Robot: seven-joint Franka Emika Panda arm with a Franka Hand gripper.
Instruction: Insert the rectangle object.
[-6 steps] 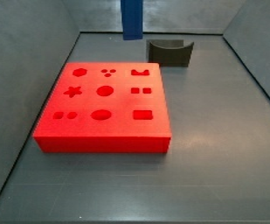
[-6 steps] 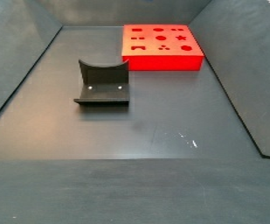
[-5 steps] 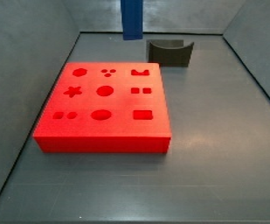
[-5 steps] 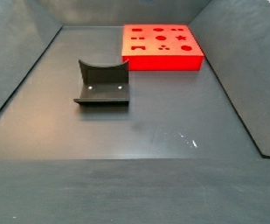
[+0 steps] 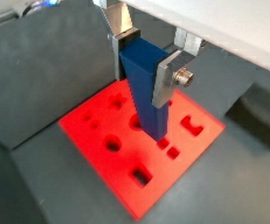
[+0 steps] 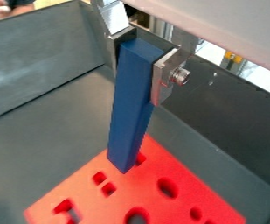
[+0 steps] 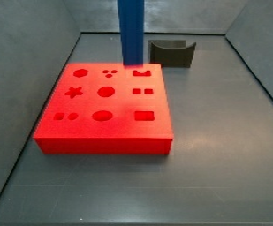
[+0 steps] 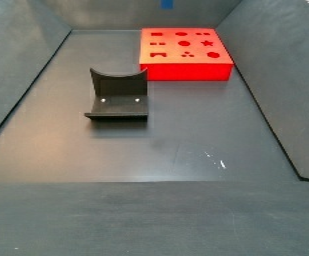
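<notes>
- Blue and smooth, the bar hanging upright in the claw, lower end hovering just above the red block; in a side view showing as the blue bar over the block's far edge, near the holes there.
- Looking stiff and light, probably plastic; slick faces possibly slipping if pressed against a hole edge, so gripping high on the two narrower faces and keeping it plumb seeming the sensible hold.
- Clamping the bar's top end between the silver fingers, closed onto it in both wrist views, with most of the length hanging free below the claw.
- Showing only a tiny blue tip at the frame top beyond the red block in a side view, claw itself out of sight there.
- Standing close to the red block's corner, the dark grey notched block taking no part; also seen in a side view.
- Compared with half a second ago: bar reaching lower and nearer in a side view, now overlapping the block's far edge instead of ending above the floor behind it; blue tip newly appearing in a side view; block and grey piece unmoved.
</notes>
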